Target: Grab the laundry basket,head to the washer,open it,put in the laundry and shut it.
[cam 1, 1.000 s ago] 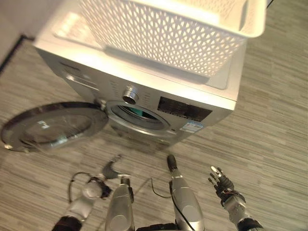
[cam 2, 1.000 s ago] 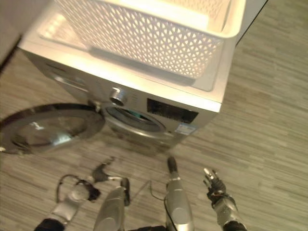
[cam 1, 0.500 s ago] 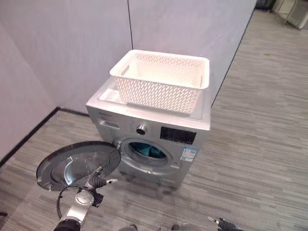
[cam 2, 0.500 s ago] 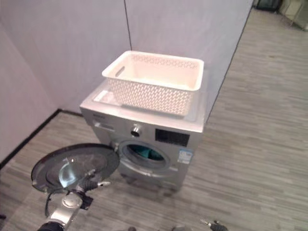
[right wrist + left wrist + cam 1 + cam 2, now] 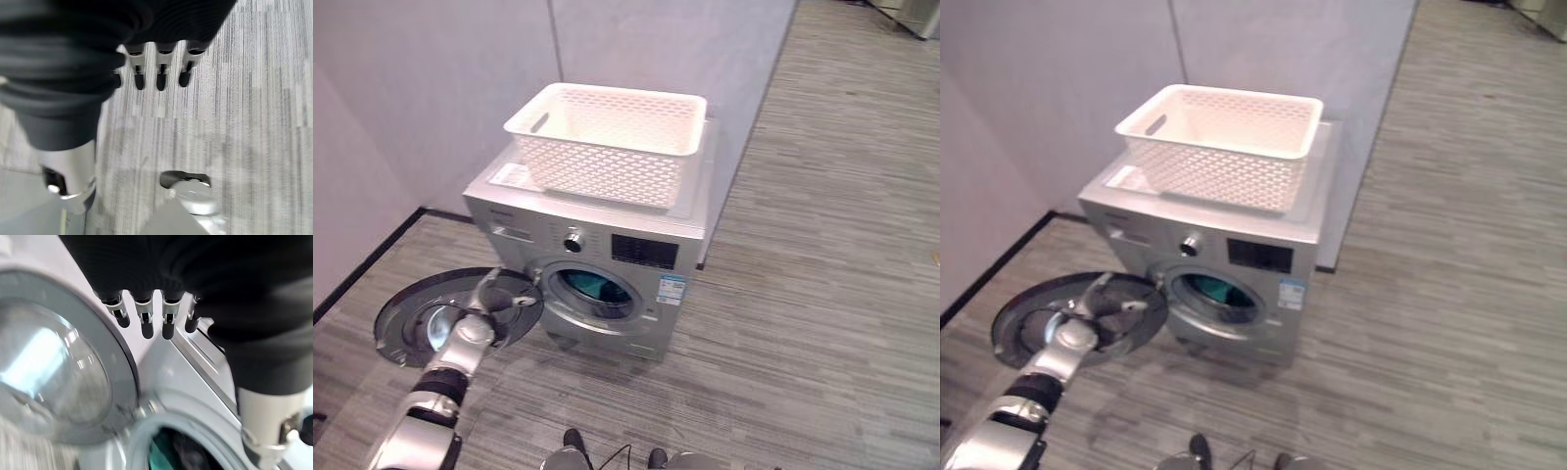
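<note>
White laundry basket (image 5: pixel 605 142) sat on top of the silver washer (image 5: pixel 592 257), w/ its perforated walls upright and a slot handle facing the robot's left. Inside of basket looked pale; couldn't tell if any laundry lay in it. Washer stood on grey striped floor (image 5: pixel 822 294), backed against a grey wall panel (image 5: pixel 646 49).

Washer door (image 5: pixel 450 315) was swung wide open to the robot's left, round glass pane facing up and toward the camera. Drum opening (image 5: pixel 592 291) was uncovered, w/ something teal and dark showing inside it. A round knob (image 5: pixel 573 244) and a dark display panel (image 5: pixel 644 252) sat on the front above the opening.

Left hand (image 5: pixel 499 294) was reached out over the open door, near its hinge side, just beside the washer front. In the left wrist view its fingers (image 5: pixel 146 318) were straight and spread in a row, holding nothing, w/ door rim and drum opening seen past them; couldn't tell if any fingertip touched the door.

Right hand (image 5: pixel 73 63) hung low over the floor, well apart from washer. Its fingers (image 5: pixel 160 73) were loosely extended, holding nothing.
</note>
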Tool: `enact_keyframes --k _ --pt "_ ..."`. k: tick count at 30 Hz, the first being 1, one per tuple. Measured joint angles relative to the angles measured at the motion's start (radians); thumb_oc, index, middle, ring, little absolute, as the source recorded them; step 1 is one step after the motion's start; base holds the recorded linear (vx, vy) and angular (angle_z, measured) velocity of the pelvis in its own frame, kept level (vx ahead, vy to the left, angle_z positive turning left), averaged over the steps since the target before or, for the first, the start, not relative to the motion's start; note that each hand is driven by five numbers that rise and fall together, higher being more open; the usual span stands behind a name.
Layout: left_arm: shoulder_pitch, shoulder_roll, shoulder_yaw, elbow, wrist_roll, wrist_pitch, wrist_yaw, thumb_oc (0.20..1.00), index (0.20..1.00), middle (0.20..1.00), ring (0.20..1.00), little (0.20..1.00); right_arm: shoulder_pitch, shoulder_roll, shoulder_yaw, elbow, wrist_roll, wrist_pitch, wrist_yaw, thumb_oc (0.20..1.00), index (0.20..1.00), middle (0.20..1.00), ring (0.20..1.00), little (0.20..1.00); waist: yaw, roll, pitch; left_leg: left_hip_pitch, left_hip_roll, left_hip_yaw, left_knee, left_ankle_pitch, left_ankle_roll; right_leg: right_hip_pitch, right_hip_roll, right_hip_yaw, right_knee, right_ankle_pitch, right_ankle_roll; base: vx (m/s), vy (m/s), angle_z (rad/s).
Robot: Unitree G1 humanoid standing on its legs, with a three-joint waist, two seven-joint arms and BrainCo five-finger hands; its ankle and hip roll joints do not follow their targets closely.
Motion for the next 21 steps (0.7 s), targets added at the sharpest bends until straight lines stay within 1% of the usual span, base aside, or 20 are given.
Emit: enact_keyframes --k 1,2,3,4,6,7,8,9,11,12,13,15,17,18,19,20,21 --pt "-0.029 0.005 -0.006 0.061 -0.034 -0.013 0.008 1.0 1.0 1.0 1.0 1.0 0.025 -0.018 0.0 -0.002 0.0 -0.004 -0.001 1.0 1.0 1.0 1.0 1.0 -0.004 0.025 0.003 0.027 0.035 -0.052 -0.05 0.005 -0.008 0.046 0.019 0.003 -0.065 0.028 0.005 0.11 0.14 -0.22" --pt "-0.055 0.008 -0.012 0.097 -0.056 -0.016 0.009 1.0 1.0 1.0 1.0 1.0 0.034 -0.025 0.003 -0.002 0.0 -0.007 -0.002 1.0 1.0 1.0 1.0 1.0 -0.012 0.036 0.007 0.029 0.047 -0.049 -0.047 0.005 -0.009 0.057 0.022 -0.001 -0.082 0.033 0.019 0.12 0.152 -0.04" --pt "-0.08 0.018 -0.015 0.15 -0.077 -0.021 0.009 1.0 1.0 1.0 1.0 1.0 0.038 -0.04 0.008 -0.001 -0.001 -0.006 0.001 1.0 1.0 1.0 1.0 1.0 -0.023 0.049 0.004 0.029 0.054 -0.014 -0.045 0.005 -0.009 0.079 0.023 -0.003 -0.114 0.043 0.03 0.08 0.121 -0.01" --pt "-0.109 0.025 -0.015 0.205 -0.093 -0.022 0.012 1.0 1.0 1.0 1.0 1.0 0.041 -0.052 0.008 -0.002 0.0 -0.006 0.002 1.0 1.0 1.0 1.0 1.0 -0.032 0.063 -0.003 0.032 0.053 0.029 -0.047 0.004 -0.008 0.081 0.022 -0.004 -0.126 0.049 0.038 0.1 0.216 -0.04" --pt "-0.173 0.026 -0.028 0.232 -0.1 -0.018 0.013 1.0 1.0 1.0 1.0 1.0 0.058 -0.064 0.011 0.004 -0.001 -0.005 -0.001 1.0 1.0 1.0 1.0 1.0 -0.038 0.094 -0.007 0.069 0.021 0.025 -0.108 0.004 -0.006 0.096 0.022 0.002 -0.151 0.073 0.069 0.03 0.138 -0.09" --pt "-0.225 0.032 -0.032 0.263 -0.1 -0.019 0.014 1.0 1.0 1.0 1.0 1.0 0.064 -0.066 0.02 -0.003 -0.001 -0.005 0.002 1.0 1.0 1.0 1.0 1.0 -0.038 0.109 -0.007 0.086 0.012 0.034 -0.129 -0.022 0.023 0.096 0.025 0.0 -0.156 0.074 0.088 0.0 0.045 -0.01" --pt "-0.259 0.049 -0.032 0.269 -0.099 -0.017 0.02 1.0 1.0 1.0 1.0 1.0 0.059 -0.046 0.026 -0.012 0.0 -0.005 0.002 1.0 1.0 1.0 1.0 1.0 -0.047 0.084 -0.004 0.083 -0.011 0.037 -0.127 -0.017 0.025 0.087 0.003 0.003 -0.15 0.075 0.1 -0.08 0.061 -0.16" --pt "-0.308 0.087 -0.055 0.255 -0.099 -0.016 0.035 1.0 1.0 1.0 1.0 1.0 0.054 -0.016 0.044 -0.035 0.0 -0.006 0.008 1.0 1.0 1.0 1.0 1.0 -0.041 0.045 -0.003 0.077 -0.038 0.067 -0.118 -0.029 0.041 0.074 -0.028 0.022 -0.152 0.078 0.119 -0.1 0.045 -0.16" --pt "-0.385 0.121 -0.081 0.253 -0.099 -0.019 0.042 1.0 1.0 1.0 1.0 1.0 0.046 0.007 0.089 -0.077 0.001 -0.009 0.008 1.0 1.0 1.0 1.0 1.0 -0.044 0.011 0.014 0.053 -0.059 0.074 -0.104 -0.035 0.05 0.051 -0.052 0.023 -0.147 0.076 0.136 -0.12 0.017 -0.11" --pt "-0.441 0.15 -0.11 0.284 -0.099 -0.026 0.041 1.0 1.0 1.0 1.0 1.0 0.03 0.018 0.118 -0.105 0.001 -0.017 0.011 1.0 1.0 1.0 1.0 1.0 -0.051 -0.006 0.018 0.027 -0.067 0.078 -0.094 -0.038 0.054 0.032 -0.061 0.024 -0.153 0.082 0.145 -0.12 0.0 -0.06" --pt "-0.459 0.157 -0.109 0.305 -0.1 -0.023 0.041 1.0 1.0 1.0 1.0 1.0 0.021 0.024 0.121 -0.119 0.005 -0.026 0.011 1.0 1.0 1.0 1.0 1.0 -0.057 -0.016 0.025 0.022 -0.07 0.084 -0.091 -0.038 0.055 0.026 -0.064 0.026 -0.166 0.09 0.154 -0.18 -0.003 -0.06" --pt "-0.5 0.174 -0.141 0.339 -0.099 -0.016 0.041 1.0 1.0 1.0 1.0 1.0 -0.007 0.025 0.144 -0.138 0.013 -0.036 0.013 1.0 1.0 1.0 1.0 1.0 -0.06 -0.022 0.049 0.003 -0.066 0.082 -0.081 -0.039 0.055 0.011 -0.062 0.029 -0.168 0.094 0.155 -0.16 -0.016 -0.06" --pt "-0.528 0.181 -0.151 0.36 -0.099 -0.01 0.041 1.0 1.0 1.0 1.0 1.0 -0.02 0.017 0.161 -0.171 0.023 -0.039 0.012 1.0 1.0 1.0 1.0 1.0 -0.061 -0.013 0.072 -0.023 -0.055 0.085 -0.072 -0.044 0.048 -0.02 -0.052 0.043 -0.162 0.098 0.149 -0.16 -0.038 -0.14" --pt "-0.574 0.193 -0.162 0.401 -0.096 -0.007 0.041 1.0 1.0 1.0 1.0 1.0 -0.03 0.005 0.19 -0.209 0.028 -0.043 0.015 1.0 1.0 1.0 1.0 1.0 -0.057 -0.01 0.081 -0.069 -0.041 0.087 -0.057 -0.048 0.042 -0.074 -0.041 0.047 -0.143 0.103 0.142 -0.1 -0.034 -0.24" --pt "-0.614 0.221 -0.183 0.439 -0.089 -0.001 0.04 1.0 1.0 1.0 1.0 1.0 -0.049 -0.003 0.218 -0.24 0.029 -0.046 0.024 1.0 1.0 1.0 1.0 1.0 -0.059 -0.01 0.095 -0.111 -0.028 0.091 -0.043 -0.044 0.036 -0.115 -0.029 0.053 -0.132 0.117 0.143 -0.07 -0.046 -0.33" --pt "-0.639 0.251 -0.183 0.461 -0.081 0.008 0.039 1.0 1.0 1.0 1.0 1.0 -0.067 -0.004 0.229 -0.256 0.031 -0.046 0.03 1.0 1.0 1.0 1.0 1.0 -0.064 -0.02 0.112 -0.125 -0.018 0.101 -0.04 -0.038 0.03 -0.132 -0.02 0.062 -0.131 0.136 0.134 -0.06 -0.048 -0.47" --pt "-0.658 0.293 -0.184 0.496 -0.061 0.016 0.033 1.0 1.0 1.0 1.0 1.0 -0.082 -0.003 0.244 -0.276 0.035 -0.046 0.031 1.0 1.0 1.0 1.0 1.0 -0.069 -0.039 0.129 -0.13 -0.008 0.113 -0.04 -0.029 0.032 -0.146 -0.008 0.077 -0.137 0.15 0.127 -0.04 -0.078 -0.43"
